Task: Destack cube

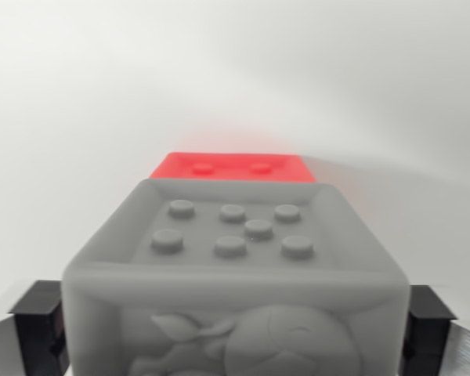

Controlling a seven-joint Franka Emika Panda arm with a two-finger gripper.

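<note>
Since the gripper (235,329) fingers clamp the grey cube (233,266) by its sides at lower frame, this rigid, light block should lift off the red cube (233,166) cleanly.

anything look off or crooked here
Nothing stands out. The grey cube sits squarely between the black fingers, studs up and undamaged, with the red cube lying flat on the white surface behind it.

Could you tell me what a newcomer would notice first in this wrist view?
A large grey cube with raised studs on top fills the lower middle, flanked by the black fingers of the claw. Just beyond it, a red cube glows against the pale surface.
</note>
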